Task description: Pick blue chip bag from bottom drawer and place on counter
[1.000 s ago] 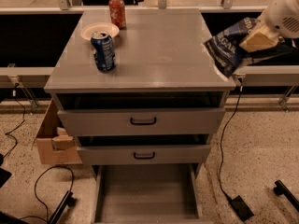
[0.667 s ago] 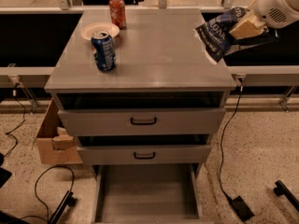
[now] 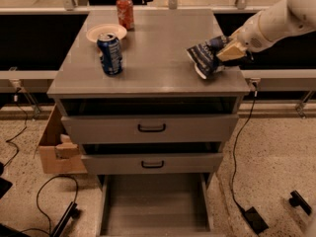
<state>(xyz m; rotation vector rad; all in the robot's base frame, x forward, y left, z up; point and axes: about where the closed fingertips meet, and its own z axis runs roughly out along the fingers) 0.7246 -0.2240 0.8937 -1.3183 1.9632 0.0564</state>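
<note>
Chip bag [image 3: 203, 59] shifted left and lower since last frame; my pincer [image 3: 228, 52] clamps it over the surface [image 3: 158, 58], right side; bottom drawer [image 3: 153, 209] stands open.

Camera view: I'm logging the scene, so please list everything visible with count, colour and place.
chip bag: 1, navy, over counter's right edge, held
counter: 1, grey, cabinet top
blue can: 1, blue, counter left
red can: 1, red, counter rear
plate: 1, cream, behind blue can
upper drawers: 2, grey, slightly ajar
bottom drawer: 1, grey, pulled out
box: 1, brown, floor left
cables: several, black, floor
arm: 1, white, from right
gripper: 1, tan, jaws shut on chip bag
</note>
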